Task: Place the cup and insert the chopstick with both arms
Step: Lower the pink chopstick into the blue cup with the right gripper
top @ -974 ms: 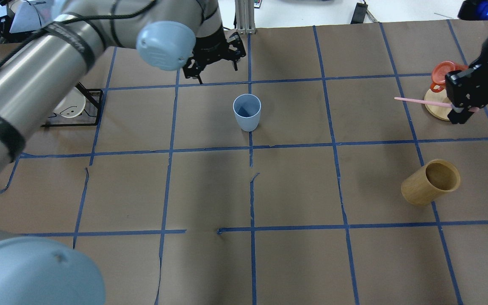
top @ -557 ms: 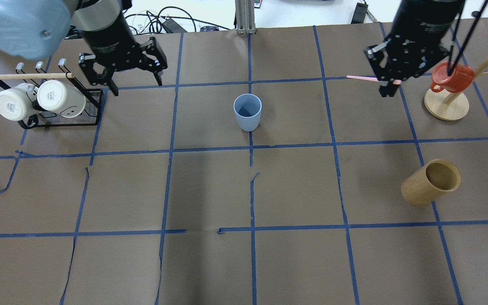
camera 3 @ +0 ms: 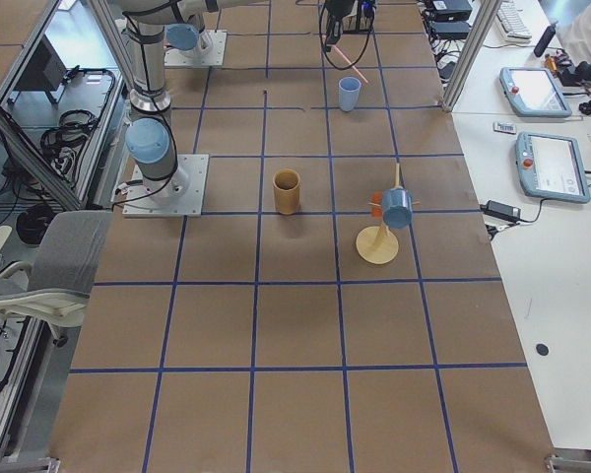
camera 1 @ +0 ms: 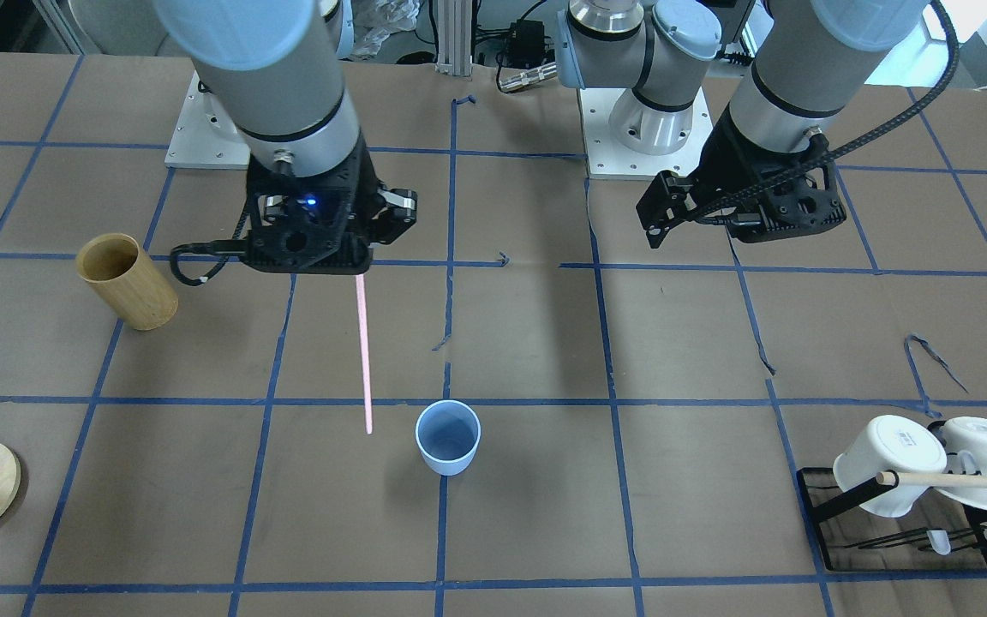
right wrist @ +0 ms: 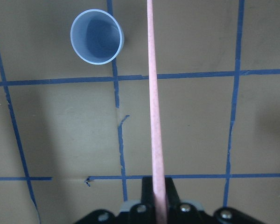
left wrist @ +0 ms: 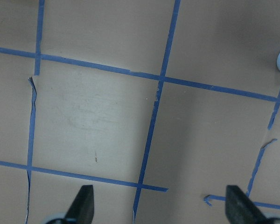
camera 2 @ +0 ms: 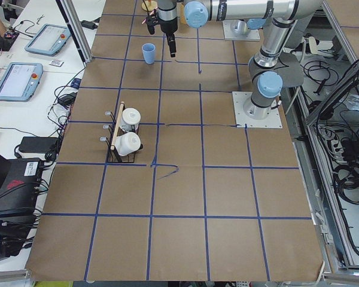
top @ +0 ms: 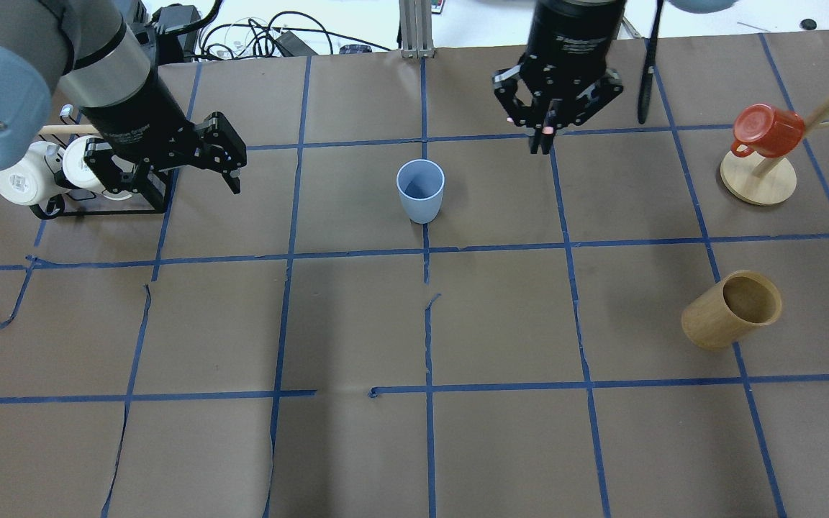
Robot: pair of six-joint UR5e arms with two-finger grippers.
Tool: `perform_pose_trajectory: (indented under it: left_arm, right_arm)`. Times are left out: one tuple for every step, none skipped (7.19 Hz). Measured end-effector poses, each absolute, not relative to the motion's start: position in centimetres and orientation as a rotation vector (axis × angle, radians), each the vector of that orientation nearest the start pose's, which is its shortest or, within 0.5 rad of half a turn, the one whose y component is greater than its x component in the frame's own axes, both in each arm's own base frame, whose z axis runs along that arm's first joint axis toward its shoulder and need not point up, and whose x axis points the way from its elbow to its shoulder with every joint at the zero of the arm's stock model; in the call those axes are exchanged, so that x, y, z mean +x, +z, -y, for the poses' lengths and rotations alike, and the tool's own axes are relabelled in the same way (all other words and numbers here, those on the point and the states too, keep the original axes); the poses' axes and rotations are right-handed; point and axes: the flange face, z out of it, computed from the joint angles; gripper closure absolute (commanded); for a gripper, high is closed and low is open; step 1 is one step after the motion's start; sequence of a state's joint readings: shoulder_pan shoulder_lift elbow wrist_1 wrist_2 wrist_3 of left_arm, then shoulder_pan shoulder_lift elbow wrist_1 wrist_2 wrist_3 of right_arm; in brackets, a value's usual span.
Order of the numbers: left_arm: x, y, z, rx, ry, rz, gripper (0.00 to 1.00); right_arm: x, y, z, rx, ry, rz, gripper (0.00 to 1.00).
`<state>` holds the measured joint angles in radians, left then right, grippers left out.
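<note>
The light blue cup (top: pixel 420 191) stands upright and empty on the table's centre line; it also shows in the front view (camera 1: pixel 448 437) and the right wrist view (right wrist: pixel 97 36). My right gripper (top: pixel 545 140) is shut on the pale pink chopstick (camera 1: pixel 363 351), which hangs at a slant above the table. The stick's tip is beside the cup, outside the rim (right wrist: pixel 152 93). My left gripper (top: pixel 177 173) is open and empty, well left of the cup, next to the mug rack. Its fingers (left wrist: pixel 84 205) are spread wide over bare paper.
A black rack with white mugs (top: pixel 83 173) and a beige wooden rod sits at the far left. A red mug on a wooden tree stand (top: pixel 767 129) is at the far right. A tan wooden cup (top: pixel 731 309) stands nearer right. Blue tape grids the brown paper.
My right gripper has carried the chopstick left towards the cup. My left gripper has moved left, away from the cup, to beside the mug rack.
</note>
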<state>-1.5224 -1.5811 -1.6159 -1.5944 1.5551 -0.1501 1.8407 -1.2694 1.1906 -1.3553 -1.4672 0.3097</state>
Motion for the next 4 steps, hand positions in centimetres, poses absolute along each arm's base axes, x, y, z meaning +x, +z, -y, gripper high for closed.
perform_pose_trajectory:
  left_arm:
    - [-11.1, 45.8, 49.4, -0.331, 0.129, -3.135, 0.0]
    - [-11.2, 45.8, 49.3, -0.343, 0.127, -3.139, 0.0]
    - [-11.3, 45.9, 49.3, -0.345, 0.126, -3.142, 0.0]
    - [-11.3, 46.0, 49.2, -0.342, 0.125, -3.144, 0.0]
  right_arm:
    - [32.1, 48.4, 53.5, 0.1, 0.267, -3.058, 1.0]
    - [33.6, 48.0, 53.0, 0.122, 0.294, -3.033, 1.0]
    - [34.6, 47.3, 53.0, 0.138, 0.325, -3.012, 1.0]
    - [35.2, 46.2, 53.3, 0.161, 0.362, -2.999, 1.0]
